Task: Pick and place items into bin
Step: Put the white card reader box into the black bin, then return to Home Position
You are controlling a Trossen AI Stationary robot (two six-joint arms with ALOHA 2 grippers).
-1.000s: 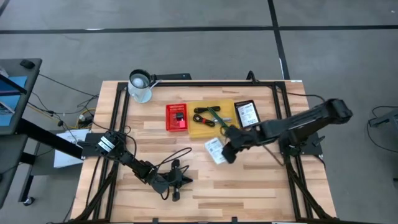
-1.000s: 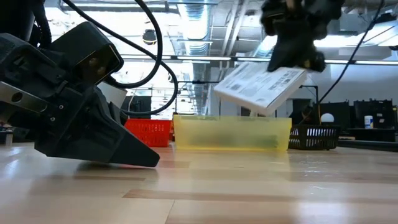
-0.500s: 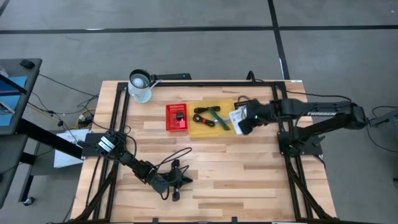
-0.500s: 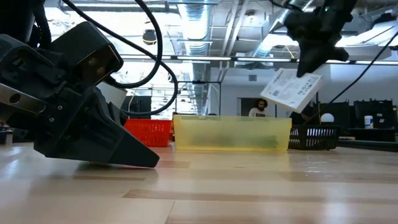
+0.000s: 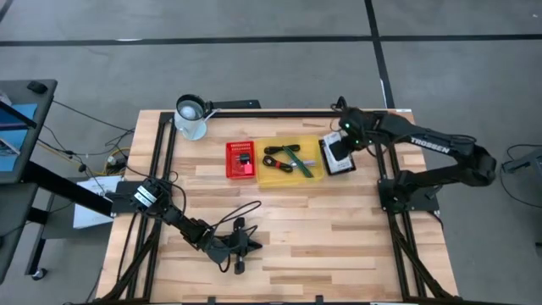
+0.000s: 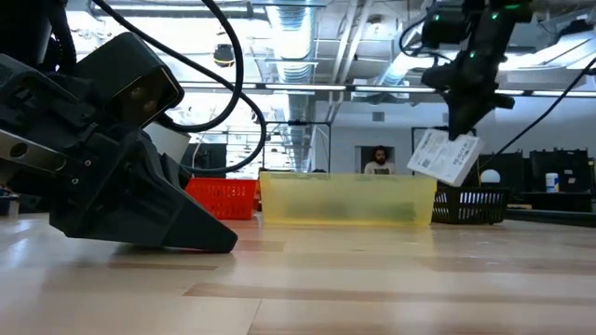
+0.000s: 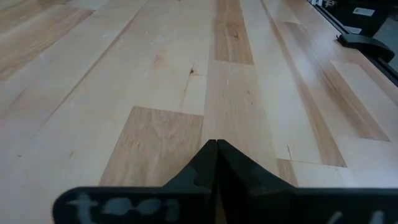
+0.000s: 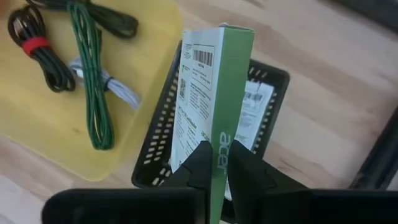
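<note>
My right gripper (image 5: 338, 149) is shut on a flat white printed packet with a green side (image 8: 217, 93), above the black mesh bin (image 5: 342, 167) at the table's far right. The packet also shows in the low view (image 6: 447, 156), hanging tilted. A coiled black cable with a red band (image 8: 37, 50), a slim bundle of green cable (image 8: 90, 93) and a small silver piece (image 8: 118, 90) lie in the yellow tray (image 5: 273, 175). A small black piece (image 5: 244, 159) lies in the red basket (image 5: 231, 167). My left gripper (image 5: 246, 246) is shut and lies on the table near its front. My right gripper pinches the packet between its two fingers, one on the white printed face (image 8: 189, 146) and one on the opposite face, at the packet's upper end. The fingers point down from above. The packet hangs below them on edge, tilted, clear of the bin.
A white mug (image 5: 190, 119) stands at the far left corner. The black bin holds a white labelled item (image 8: 258, 106). Black frame rails (image 5: 385, 182) run along the table's sides. Bare wood lies between the trays and the near edge.
My right gripper has carried the packet from the middle of the table toward the far right, past the yellow tray's corner, to above the black bin. The packet has tipped from nearly flat to hanging steeply on edge.
</note>
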